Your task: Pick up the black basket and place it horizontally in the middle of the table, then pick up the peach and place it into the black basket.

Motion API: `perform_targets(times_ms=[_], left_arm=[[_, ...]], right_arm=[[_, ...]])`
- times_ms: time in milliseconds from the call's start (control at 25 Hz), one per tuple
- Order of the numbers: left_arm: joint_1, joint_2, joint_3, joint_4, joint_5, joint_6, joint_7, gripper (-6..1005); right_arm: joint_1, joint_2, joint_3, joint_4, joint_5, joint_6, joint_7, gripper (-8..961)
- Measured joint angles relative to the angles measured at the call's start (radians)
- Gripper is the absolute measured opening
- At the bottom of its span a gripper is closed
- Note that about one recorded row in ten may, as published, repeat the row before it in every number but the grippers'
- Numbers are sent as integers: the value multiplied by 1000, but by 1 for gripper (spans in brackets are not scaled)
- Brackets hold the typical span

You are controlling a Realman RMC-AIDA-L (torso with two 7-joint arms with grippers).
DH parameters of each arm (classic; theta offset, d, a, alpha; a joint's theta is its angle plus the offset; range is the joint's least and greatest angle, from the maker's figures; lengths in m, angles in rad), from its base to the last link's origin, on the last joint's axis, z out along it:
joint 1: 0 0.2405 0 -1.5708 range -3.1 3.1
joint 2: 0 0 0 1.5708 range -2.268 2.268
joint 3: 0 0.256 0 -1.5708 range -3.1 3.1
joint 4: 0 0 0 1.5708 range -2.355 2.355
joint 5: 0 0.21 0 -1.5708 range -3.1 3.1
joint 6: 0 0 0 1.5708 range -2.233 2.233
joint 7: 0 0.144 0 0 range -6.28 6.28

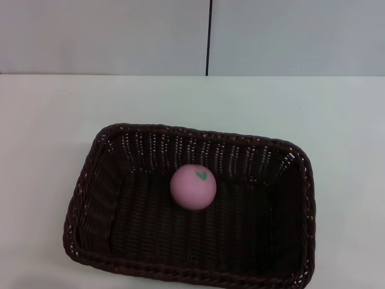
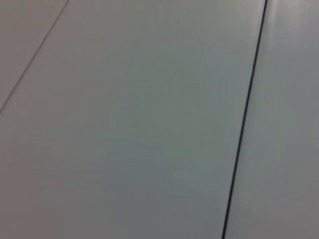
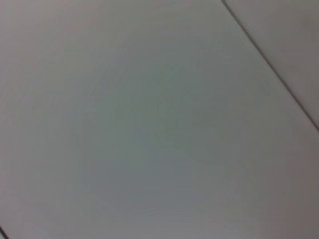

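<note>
The peach [image 1: 193, 187] is seen resting inside the basket [image 1: 96, 180], toward its 12 o'clock wall, on the worktop [image 1: 48, 120]. Neither end effector is shown, so its state cannot be told.

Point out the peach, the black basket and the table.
the peach [image 1: 192, 187], head view, middle of the fruit.
the black basket [image 1: 96, 180], head view, left sloping wall.
the table [image 1: 48, 114], head view, bare top.

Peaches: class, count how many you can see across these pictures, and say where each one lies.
1. The single peach lies inside the black basket, on its floor near the back wall, on the table. The wrist views show only plain panels, no fruit. Nothing seems hidden.
</note>
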Motion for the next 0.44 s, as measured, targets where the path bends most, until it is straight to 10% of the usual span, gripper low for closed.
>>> perform_targets(times_ms=[440], left_arm=[[-3, 1, -23, -2, 1, -26, 2, 859]], right_arm=[[-3, 0, 12, -1, 0, -6, 0, 485]])
